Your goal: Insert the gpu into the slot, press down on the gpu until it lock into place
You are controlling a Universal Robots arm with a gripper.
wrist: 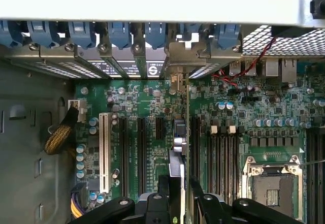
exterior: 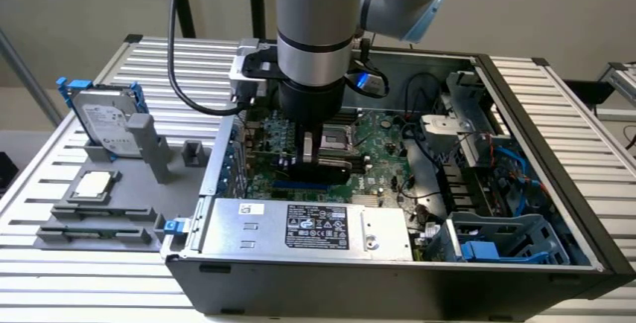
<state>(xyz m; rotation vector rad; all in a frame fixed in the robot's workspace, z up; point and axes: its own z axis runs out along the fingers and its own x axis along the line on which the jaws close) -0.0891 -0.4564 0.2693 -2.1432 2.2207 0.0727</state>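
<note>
My gripper (exterior: 320,146) reaches down into the open computer case and is shut on the gpu (exterior: 322,168), whose black cover shows just below the fingers. In the wrist view the gpu (wrist: 181,132) stands edge-on between my fingertips (wrist: 163,191), and its silver bracket (wrist: 175,61) meets the rear panel openings. A short stretch of the blue slot (exterior: 301,187) shows beneath the card on the green motherboard (exterior: 383,148). The card stands upright along the slot line. How deep it sits I cannot tell.
A silver power supply (exterior: 308,226) fills the case's near side. Black memory slots (wrist: 218,153) and the CPU socket (wrist: 274,188) lie beside the card, with a white slot (wrist: 105,150) on its other side. Blue clips (wrist: 117,31) line the rear. A hard drive (exterior: 104,126) stands on a grey fixture outside.
</note>
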